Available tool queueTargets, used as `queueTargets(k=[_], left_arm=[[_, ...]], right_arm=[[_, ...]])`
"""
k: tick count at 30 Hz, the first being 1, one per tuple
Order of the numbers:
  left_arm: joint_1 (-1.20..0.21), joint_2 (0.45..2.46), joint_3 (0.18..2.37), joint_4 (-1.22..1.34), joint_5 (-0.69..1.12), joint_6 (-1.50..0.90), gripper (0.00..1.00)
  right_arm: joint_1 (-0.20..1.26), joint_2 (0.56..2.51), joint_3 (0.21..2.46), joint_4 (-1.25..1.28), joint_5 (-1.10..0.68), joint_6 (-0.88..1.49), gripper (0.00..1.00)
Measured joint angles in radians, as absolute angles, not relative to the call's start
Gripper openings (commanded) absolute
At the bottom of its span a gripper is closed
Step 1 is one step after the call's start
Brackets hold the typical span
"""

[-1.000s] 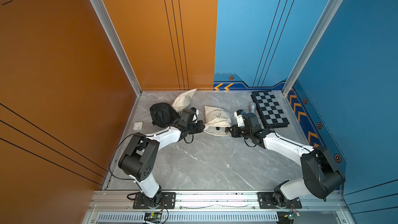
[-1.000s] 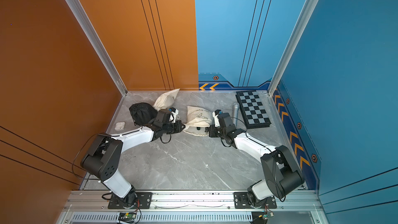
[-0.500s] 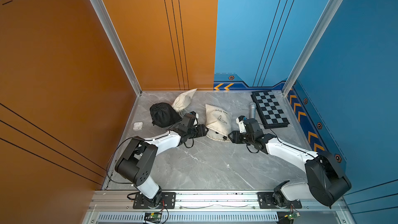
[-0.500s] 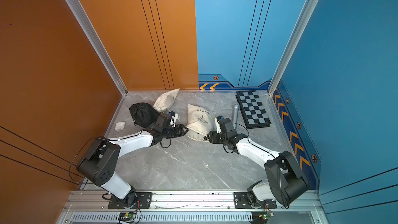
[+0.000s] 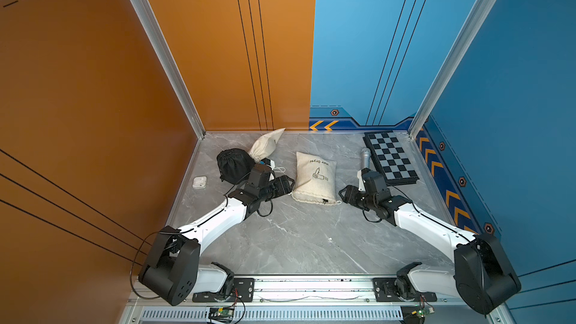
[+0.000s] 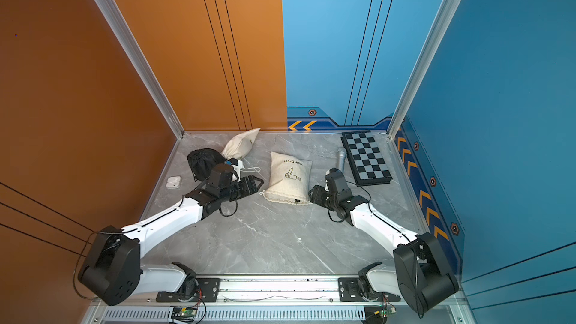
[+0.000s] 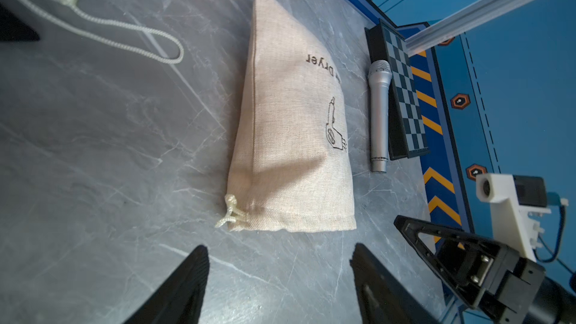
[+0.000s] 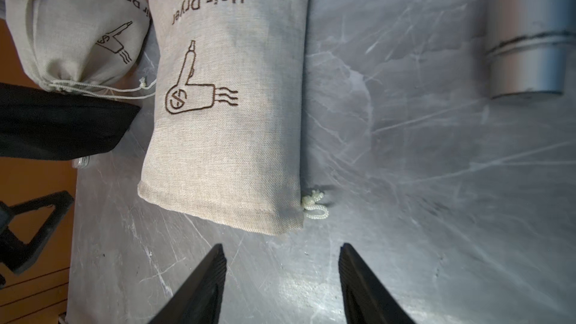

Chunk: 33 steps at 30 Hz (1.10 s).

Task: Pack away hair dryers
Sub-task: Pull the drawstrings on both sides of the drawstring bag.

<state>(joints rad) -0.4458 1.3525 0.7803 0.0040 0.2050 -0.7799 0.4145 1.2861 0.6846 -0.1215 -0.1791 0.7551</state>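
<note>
No hair dryers show in any view. A beige cloth bag printed "Hair Dryer" (image 5: 314, 179) (image 6: 290, 179) lies flat mid-table, its undrawn mouth toward me (image 7: 290, 138) (image 8: 227, 104). My left gripper (image 5: 291, 183) (image 7: 280, 247) stands open just off the left corner of the mouth, nothing between its fingers. Off the right corner my right gripper (image 5: 341, 193) (image 8: 282, 246) is open too, holding nothing. A second beige bag (image 5: 266, 146) (image 8: 78, 26) and a black bag (image 5: 233, 165) sit tied at the back left.
A grey microphone (image 5: 365, 157) (image 7: 378, 113) lies beside a folded chessboard (image 5: 389, 157) at the back right. A small white case (image 5: 199, 182) rests by the left wall. A white drawstring (image 7: 124, 42) trails from the back bag. Walls close three sides.
Both grippers were shut at the beige bag's mouth. They have opened, let go and drawn back toward me, and the bag has settled flat.
</note>
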Motion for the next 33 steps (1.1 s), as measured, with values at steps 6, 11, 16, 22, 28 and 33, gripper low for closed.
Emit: queueTargets(k=[6,11,16,22,28,33], left_arm=[[-0.444,1.376,0.760,-0.043,0.201,-0.826,0.57],[-0.429,1.404,0.701,-0.033,0.203,-0.876,0.41],[-0.424,1.470,0.680,0.025,0.218,-0.944,0.39],[-0.423,1.514,0.683,0.081,0.220,-0.990,0.44],[-0.416,1.524,0.675,0.191,0.219,-1.110,0.47],[-0.413,1.526,0.657,0.276,0.212,-1.225,0.47]], right_arm=[[0.407,1.271,0.664,-0.133,-0.167,0.812,0.58],[0.396,1.272,0.653,-0.144,-0.167,0.818,0.56],[0.396,1.272,0.653,-0.147,-0.167,0.817,0.56],[0.396,1.277,0.653,-0.147,-0.167,0.817,0.55],[0.396,1.293,0.653,-0.146,-0.167,0.817,0.55],[0.396,1.298,0.653,-0.146,-0.167,0.817,0.55]])
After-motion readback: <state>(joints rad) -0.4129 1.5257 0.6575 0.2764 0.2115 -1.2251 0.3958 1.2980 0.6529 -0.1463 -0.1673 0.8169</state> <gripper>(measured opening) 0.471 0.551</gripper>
